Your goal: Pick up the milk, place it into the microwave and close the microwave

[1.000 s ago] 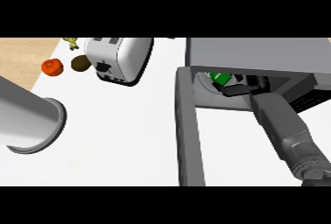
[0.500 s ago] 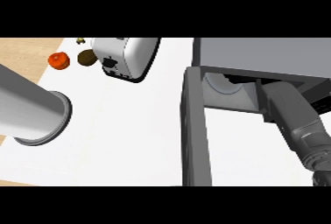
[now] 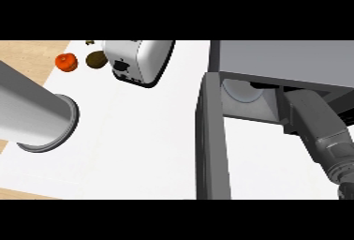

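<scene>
Inside the grey box-shaped microwave (image 3: pixel 283 61), door (image 3: pixel 211 140) open for loading, the right forearm (image 3: pixel 314 122) reaches; neither hand shows, so grip cannot be told; milk unseen.

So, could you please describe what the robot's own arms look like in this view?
The left arm does not show. The right forearm is a dark grey, boxy segment with a black jointed part near the lower edge. Neither hand shows.
</scene>
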`<state>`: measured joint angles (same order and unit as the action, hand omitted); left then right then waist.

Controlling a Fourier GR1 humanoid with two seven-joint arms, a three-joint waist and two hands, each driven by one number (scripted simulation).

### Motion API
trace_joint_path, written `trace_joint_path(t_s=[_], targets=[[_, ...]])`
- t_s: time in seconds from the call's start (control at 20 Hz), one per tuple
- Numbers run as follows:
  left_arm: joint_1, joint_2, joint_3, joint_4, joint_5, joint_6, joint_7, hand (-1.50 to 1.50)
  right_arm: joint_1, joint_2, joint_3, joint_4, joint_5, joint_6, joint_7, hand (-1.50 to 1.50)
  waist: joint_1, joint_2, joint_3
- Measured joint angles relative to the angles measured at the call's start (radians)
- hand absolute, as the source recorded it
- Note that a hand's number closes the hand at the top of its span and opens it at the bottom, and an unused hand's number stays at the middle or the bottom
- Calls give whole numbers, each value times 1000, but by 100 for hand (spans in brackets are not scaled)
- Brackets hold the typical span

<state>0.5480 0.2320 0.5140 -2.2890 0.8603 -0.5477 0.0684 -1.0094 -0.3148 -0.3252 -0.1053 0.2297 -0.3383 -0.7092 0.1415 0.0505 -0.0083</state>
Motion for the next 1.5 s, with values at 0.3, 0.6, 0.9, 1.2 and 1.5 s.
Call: trace_joint_path(t_s=[0.3,0.6,0.9,1.2,1.5], targets=[[-20,17,-2,4,4,1,8,-150,-10,-12,-17,22,-22,-32,0,150,15,4,-1],[-43,30,1,21,1,6,11,-150,-33,-49,-6,13,-9,-27,13,150,38,33,15],[-69,47,12,31,-22,12,12,-150,-32,-60,-9,4,-13,-28,15,150,48,43,21],[-80,61,13,35,-35,7,18,-150,-25,-71,-11,-2,-15,-29,20,150,61,47,25],[-95,69,5,43,-47,10,26,-150,-34,-59,-30,-19,-39,-5,5,-150,63,49,34]])
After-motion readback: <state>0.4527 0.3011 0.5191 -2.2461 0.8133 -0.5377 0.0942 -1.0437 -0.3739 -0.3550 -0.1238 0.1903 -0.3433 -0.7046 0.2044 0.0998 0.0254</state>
